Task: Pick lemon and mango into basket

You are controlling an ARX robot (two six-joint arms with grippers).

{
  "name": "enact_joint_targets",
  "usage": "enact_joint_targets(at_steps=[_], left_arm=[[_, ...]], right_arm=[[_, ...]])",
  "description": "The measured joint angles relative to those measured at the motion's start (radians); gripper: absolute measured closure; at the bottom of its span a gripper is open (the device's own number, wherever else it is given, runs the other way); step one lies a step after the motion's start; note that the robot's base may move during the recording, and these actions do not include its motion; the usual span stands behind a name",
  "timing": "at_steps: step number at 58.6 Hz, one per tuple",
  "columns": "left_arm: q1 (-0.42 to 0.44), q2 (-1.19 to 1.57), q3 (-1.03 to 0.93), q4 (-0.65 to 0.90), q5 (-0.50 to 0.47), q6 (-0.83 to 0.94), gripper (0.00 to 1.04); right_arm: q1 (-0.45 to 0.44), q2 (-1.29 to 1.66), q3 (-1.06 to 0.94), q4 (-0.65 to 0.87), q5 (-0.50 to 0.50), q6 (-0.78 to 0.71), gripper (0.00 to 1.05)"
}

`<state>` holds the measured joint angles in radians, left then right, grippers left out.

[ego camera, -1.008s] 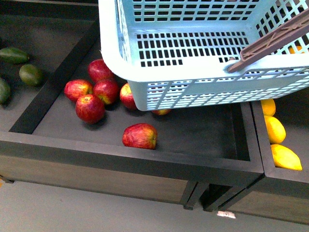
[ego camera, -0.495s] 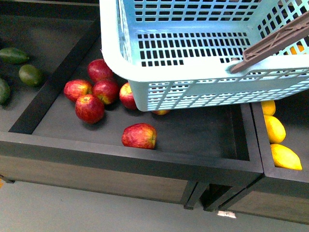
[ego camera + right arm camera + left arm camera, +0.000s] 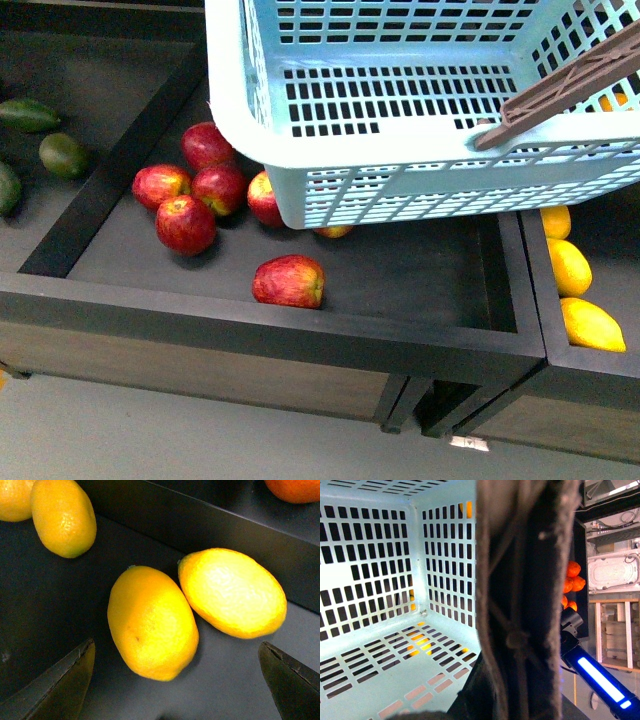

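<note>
The light teal basket (image 3: 400, 180) hangs above the dark bins and fills the upper front view. My left gripper (image 3: 515, 700) is shut on its brown handle (image 3: 520, 580), which blocks the middle of the left wrist view. The basket's slotted floor (image 3: 375, 680) holds nothing. Several lemons (image 3: 568, 266) lie in the right-hand bin. In the right wrist view a lemon (image 3: 152, 622) lies just beyond my open right gripper (image 3: 180, 682), touching a brighter one (image 3: 232, 592). Both dark fingertips (image 3: 65, 685) stand wide apart, nothing between them. I see mangoes in the left bin.
Several red apples (image 3: 186, 223) lie in the middle bin, one (image 3: 289, 281) near its front wall. Dark green mangoes (image 3: 64, 154) sit in the left bin. A divider wall (image 3: 200, 525) runs behind the lemons. Oranges (image 3: 572, 577) show past the basket.
</note>
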<state>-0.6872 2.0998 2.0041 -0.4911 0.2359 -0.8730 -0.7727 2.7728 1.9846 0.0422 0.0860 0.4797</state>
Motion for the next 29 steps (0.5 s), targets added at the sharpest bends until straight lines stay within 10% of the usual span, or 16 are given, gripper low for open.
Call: enact_joint_targets(at_steps=[29], left_arm=[[0.0,0.0,0.0,0.0,0.0,0.0,1.0]], right_arm=[[0.039,0.207,0.343,-0.166,0.001,0.025,0.09]])
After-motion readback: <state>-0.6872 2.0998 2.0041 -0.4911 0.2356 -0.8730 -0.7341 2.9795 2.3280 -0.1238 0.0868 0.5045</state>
